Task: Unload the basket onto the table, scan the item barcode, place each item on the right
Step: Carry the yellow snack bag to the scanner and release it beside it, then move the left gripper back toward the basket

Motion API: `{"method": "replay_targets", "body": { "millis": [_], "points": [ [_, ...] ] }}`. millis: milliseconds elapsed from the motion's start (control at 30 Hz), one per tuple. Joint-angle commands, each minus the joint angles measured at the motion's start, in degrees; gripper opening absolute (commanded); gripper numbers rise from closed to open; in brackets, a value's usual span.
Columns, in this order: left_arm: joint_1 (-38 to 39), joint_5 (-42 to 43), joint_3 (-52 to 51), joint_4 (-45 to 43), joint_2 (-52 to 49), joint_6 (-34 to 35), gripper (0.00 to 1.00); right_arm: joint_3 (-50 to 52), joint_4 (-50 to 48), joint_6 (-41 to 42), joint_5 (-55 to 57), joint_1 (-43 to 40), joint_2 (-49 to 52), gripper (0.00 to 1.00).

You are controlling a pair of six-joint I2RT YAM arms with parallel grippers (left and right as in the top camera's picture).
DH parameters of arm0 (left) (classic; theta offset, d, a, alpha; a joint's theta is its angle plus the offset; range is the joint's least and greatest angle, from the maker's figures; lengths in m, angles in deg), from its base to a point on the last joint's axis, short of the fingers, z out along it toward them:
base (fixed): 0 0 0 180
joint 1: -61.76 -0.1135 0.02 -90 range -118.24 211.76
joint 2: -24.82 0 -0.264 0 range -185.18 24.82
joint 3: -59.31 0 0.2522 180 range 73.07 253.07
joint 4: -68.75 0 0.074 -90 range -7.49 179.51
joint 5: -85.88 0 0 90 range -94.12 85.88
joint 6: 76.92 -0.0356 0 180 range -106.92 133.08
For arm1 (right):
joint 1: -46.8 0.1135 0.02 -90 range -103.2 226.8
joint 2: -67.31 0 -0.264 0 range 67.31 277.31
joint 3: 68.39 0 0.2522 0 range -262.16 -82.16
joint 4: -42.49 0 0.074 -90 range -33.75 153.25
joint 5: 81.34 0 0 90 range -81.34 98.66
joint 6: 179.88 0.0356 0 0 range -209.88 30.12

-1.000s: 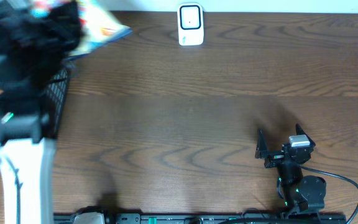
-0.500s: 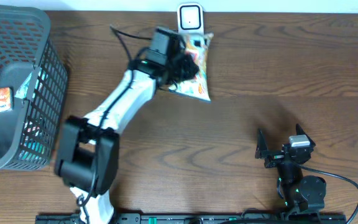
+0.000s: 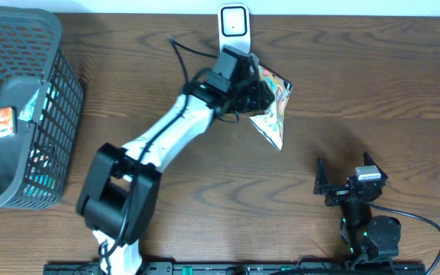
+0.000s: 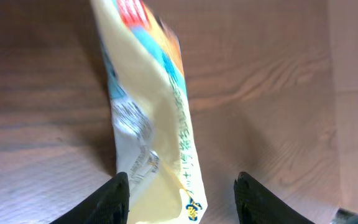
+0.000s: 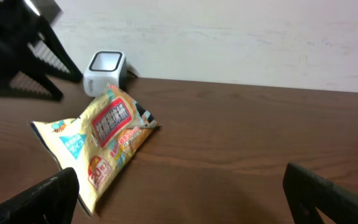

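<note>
— Item one, snack packet (image 3: 273,111): we find it lying on the table (image 3: 205,168), just beside the scanner (image 3: 234,29)
— Left gripper (image 4: 178,190): jaws parted above it, we note. Right gripper (image 5: 185,193): jaws wide, holding nothing

The table (image 3: 205,160) is dark brown wood. A black basket (image 3: 63,114) with things inside stands on it at the far left. A small white scanner (image 3: 234,30) stands at the far edge, in the middle. A colourful snack bag (image 3: 275,107) lies on the wood just in front of the scanner, a bit to the right.
</note>
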Motion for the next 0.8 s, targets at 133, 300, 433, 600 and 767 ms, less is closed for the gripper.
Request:
{"method": "replay_targets", "body": {
  "millis": [133,300,433,600,767],
  "points": [
    [-13.66,1.55,0.66,1.68,24.7,-0.39,0.58,0.09,0.26,-0.85,0.31,-0.44,-0.28,0.99],
    [-26.82,1.51,0.66,2.71,41.35,-0.9,0.61,0.09,0.26,-0.85,0.31,-0.44,-0.28,0.99],
    [-42.73,1.29,0.66,3.06,54.01,-5.09,0.75,0.09,0.26,-0.85,0.31,-0.44,-0.28,0.99],
    [-55.43,-11.17,0.66,5.73,62.18,-13.25,0.82,0.09,0.26,-0.85,0.31,-0.44,-0.28,0.99],
    [-58.99,-23.98,0.66,11.17,62.03,-18.25,0.86,0.09,0.26,-0.85,0.31,-0.44,-0.28,0.99]
  ]
}}
